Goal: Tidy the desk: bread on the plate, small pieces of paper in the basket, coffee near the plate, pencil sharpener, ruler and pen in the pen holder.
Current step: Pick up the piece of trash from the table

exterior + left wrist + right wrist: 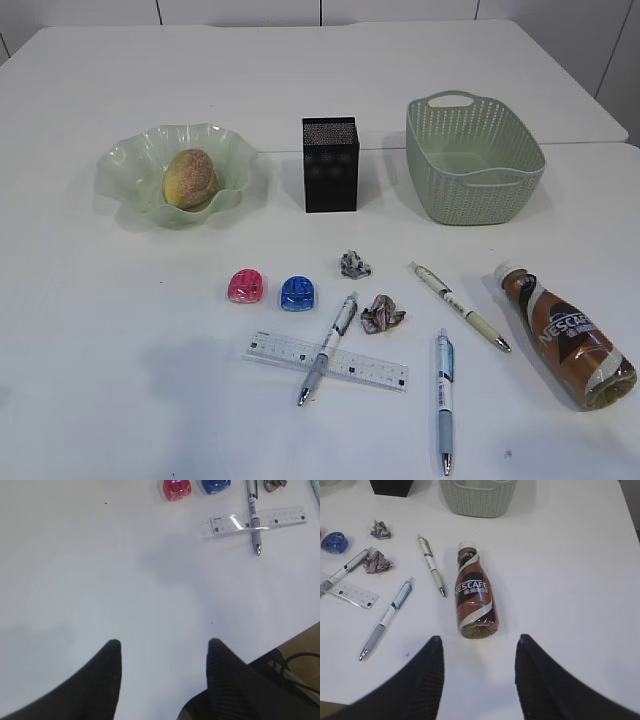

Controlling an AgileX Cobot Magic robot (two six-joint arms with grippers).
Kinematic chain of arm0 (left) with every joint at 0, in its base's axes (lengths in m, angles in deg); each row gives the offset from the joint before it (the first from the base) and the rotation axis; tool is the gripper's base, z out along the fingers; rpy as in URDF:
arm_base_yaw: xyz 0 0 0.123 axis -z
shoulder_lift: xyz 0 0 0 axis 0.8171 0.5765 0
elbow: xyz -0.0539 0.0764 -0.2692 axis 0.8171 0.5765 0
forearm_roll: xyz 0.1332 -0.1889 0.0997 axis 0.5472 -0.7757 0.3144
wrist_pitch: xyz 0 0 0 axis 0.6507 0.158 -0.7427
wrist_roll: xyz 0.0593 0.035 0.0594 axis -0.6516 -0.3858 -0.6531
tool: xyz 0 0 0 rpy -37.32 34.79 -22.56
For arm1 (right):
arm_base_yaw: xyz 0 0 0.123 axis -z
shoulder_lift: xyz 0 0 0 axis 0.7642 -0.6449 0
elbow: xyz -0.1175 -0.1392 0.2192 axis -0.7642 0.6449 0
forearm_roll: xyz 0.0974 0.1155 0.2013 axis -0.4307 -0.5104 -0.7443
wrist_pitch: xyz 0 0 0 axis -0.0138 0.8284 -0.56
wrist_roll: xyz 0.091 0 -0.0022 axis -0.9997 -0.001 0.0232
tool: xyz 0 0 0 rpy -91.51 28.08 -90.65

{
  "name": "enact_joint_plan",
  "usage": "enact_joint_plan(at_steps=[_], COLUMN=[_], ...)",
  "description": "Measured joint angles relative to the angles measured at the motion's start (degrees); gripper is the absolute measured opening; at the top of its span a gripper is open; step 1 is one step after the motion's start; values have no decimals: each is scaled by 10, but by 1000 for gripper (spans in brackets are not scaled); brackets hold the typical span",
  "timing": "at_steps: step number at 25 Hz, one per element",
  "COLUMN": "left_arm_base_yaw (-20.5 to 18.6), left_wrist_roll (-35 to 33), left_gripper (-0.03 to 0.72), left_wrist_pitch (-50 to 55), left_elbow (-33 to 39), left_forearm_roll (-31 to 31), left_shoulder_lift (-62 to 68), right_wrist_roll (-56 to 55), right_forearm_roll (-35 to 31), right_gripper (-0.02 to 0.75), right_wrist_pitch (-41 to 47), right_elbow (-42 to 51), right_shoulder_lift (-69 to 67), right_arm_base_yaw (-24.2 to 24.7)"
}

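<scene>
While both black grippers, left [164, 652] and right [479, 647], are held half open and empty, the brown plastic coffee bottle [475, 599] is seen lying on the right side of the desk.

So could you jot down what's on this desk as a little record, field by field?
plate: bread already on the plate
pen holder: black box, mid-desk
basket: green basket, nothing seen inside
coffee: bottle on its side, far right
pens: three; one lies across the ruler
sharpeners: pink, blue
paper: two balls
grippers: left and right open, holding nothing
</scene>
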Motion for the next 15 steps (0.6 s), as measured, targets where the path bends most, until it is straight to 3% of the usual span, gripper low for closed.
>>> enact_joint_plan(at_steps=[8,15], left_arm_base_yaw=[0,0], left_wrist_roll=[0,0], left_gripper=[384,384], left_wrist_pitch=[-26,-40], left_elbow=[9,9], left_forearm_roll=[12,21], left_shoulder_lift=[1,1], right_wrist_roll=[12,111], right_forearm_roll=[-24,-104], right_gripper=[377,377], right_wrist_pitch=[-11,16], right_elbow=[-55,-148], right_shoulder_lift=[-155,-320], right_arm_base_yaw=[0,0])
